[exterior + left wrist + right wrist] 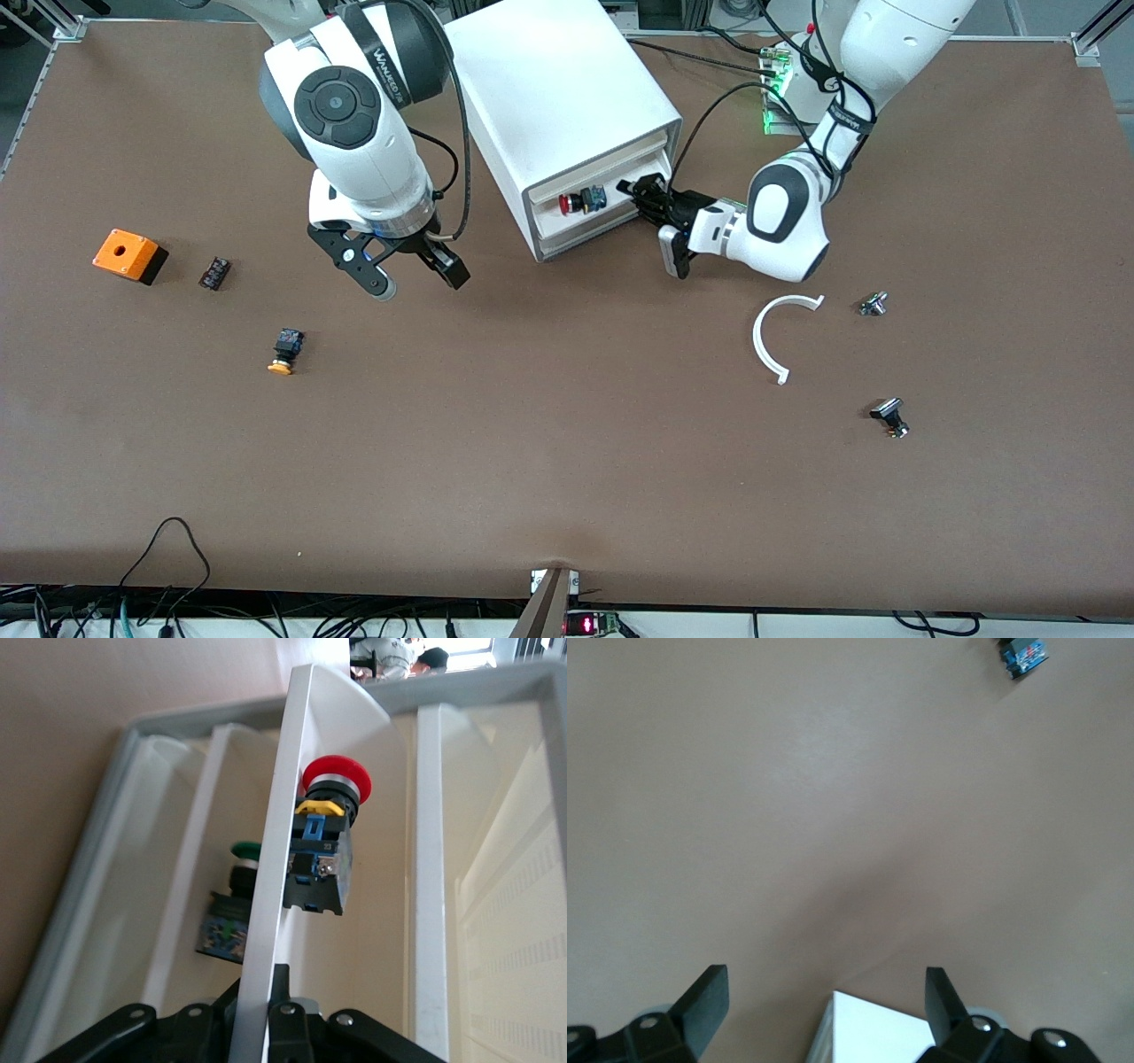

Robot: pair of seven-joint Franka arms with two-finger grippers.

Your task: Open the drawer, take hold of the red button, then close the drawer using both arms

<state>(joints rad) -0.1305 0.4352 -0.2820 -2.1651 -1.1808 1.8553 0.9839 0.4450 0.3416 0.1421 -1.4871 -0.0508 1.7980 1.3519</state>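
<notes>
The white cabinet [558, 80] stands toward the robots' side of the table. Its drawer [602, 218], second from top, is pulled out a little. The button [571, 203], with a red cap and a black and bluish body, lies in it. My left gripper [640, 190] is at the drawer's end toward the left arm, shut on the drawer's cream front strip [275, 886]. The left wrist view shows the gripper [257, 992] and the button [330, 788] just inside the strip. My right gripper [419, 279] is open and empty above the bare table beside the cabinet. It also shows in the right wrist view [824, 985].
An orange box with a hole [129, 255], a small black part [214, 272] and an orange-capped button [285, 349] lie toward the right arm's end. A white curved piece [809, 302] and two small metal parts [873, 304] [890, 417] lie toward the left arm's end. A green-capped button [235, 877] lies in another drawer.
</notes>
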